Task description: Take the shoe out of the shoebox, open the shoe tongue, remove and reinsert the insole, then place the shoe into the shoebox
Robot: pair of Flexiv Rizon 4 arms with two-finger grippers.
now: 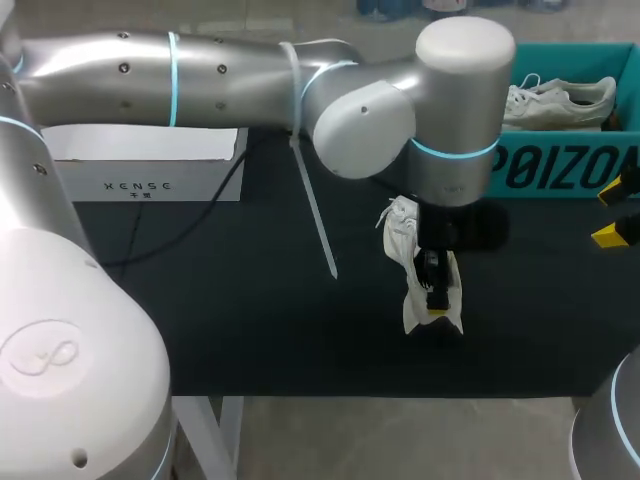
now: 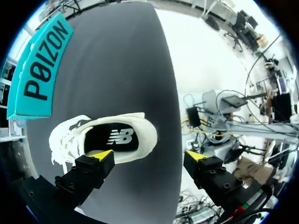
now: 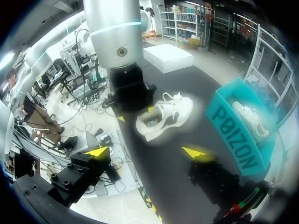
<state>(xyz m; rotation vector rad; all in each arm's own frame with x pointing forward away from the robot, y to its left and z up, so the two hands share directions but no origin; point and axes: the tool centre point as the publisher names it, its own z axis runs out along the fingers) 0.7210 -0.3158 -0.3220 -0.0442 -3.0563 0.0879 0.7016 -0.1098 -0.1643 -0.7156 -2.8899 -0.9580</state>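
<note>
One white shoe lies on the black table, outside the teal shoebox, which stands well apart at the far right. A second white shoe sits inside the box. The first shoe's opening faces up and shows a dark insole. The left gripper hangs directly above it with its fingers spread wide. One tip is over the shoe's edge; contact cannot be confirmed. The right gripper is likewise spread, holding nothing.
</note>
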